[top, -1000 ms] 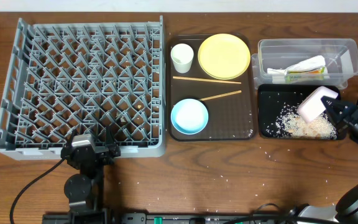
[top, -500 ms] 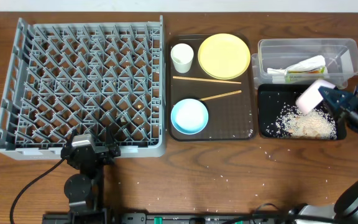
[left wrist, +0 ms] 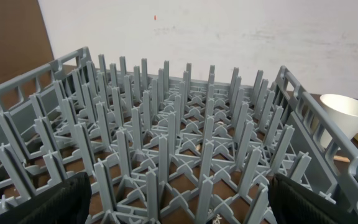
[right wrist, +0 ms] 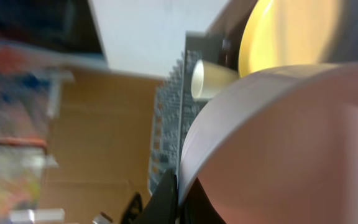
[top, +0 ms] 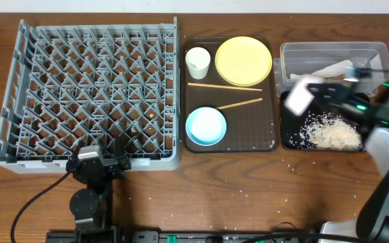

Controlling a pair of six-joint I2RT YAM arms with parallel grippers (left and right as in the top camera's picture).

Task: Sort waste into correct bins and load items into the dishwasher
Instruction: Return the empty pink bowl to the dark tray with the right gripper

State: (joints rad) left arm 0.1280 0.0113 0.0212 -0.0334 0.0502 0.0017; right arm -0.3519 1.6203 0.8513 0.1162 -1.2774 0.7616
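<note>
Overhead, the near left gripper (top: 98, 164) rests spread wide and empty beside the rack (top: 93, 94). Farther right, the right gripper (top: 316, 92) pinches the rim of the tilted white bowl (top: 297, 98) over the black tray (top: 289, 140). I think the bowl is light, stiff and slippery, so the rim is the best hold.

Legible text, labels, brands, numbers, signs: none in any view.
Snack wrapper (top: 331, 69), lying inside the clear tub (top: 377, 48): any print on it is too small and blurred to read.
</note>
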